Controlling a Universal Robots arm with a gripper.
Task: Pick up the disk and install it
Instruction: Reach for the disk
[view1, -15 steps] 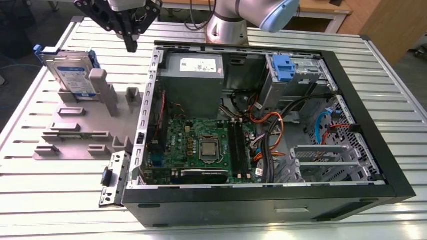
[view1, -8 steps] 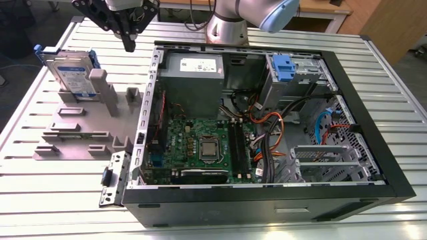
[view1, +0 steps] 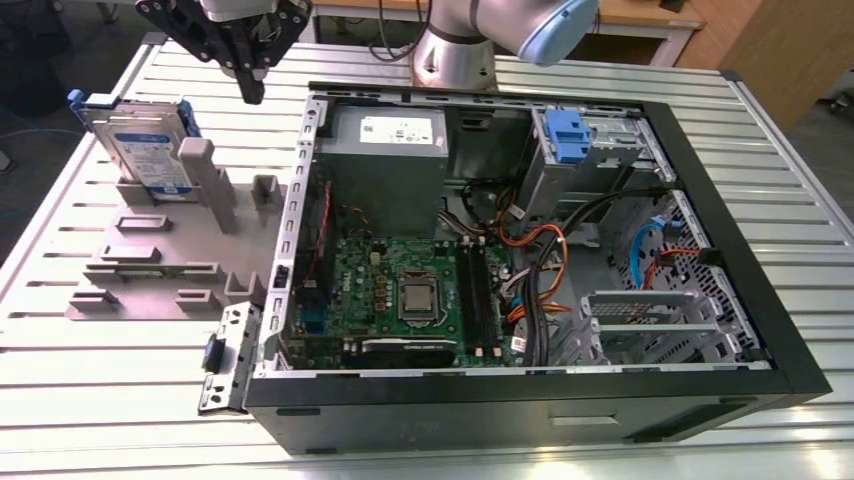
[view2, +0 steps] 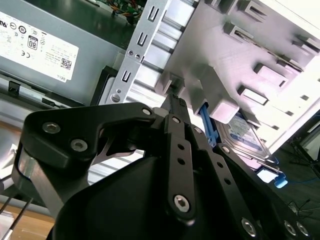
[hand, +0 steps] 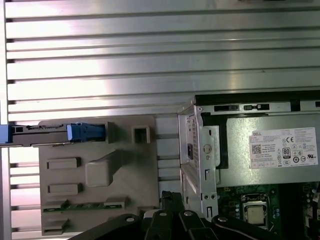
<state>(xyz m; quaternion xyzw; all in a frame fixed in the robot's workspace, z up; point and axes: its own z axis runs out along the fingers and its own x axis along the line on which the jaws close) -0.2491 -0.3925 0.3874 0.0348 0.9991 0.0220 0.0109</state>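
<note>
In the upper left of the exterior view, the gripper (view1: 251, 90) hangs above the slatted metal table (view1: 80, 400) with its two dark fingers pointing down. The jaws are pressed together and pinch nothing. The disk (view1: 144, 150) stands on edge in a grey fixture (view1: 160, 250) at the exterior view's left, its blue carrier framing the labelled face. It lies lower in the frame than the fingertips and toward the exterior view's left of them, near but clear of them. In the second wrist view, the disk (view2: 245, 132) shows beyond the closed fingertips, slotted in the fixture. The open computer case (view1: 534, 385) fills the middle and right of the exterior view, with the grey power supply (view1: 387, 140) in its upper part.
</note>
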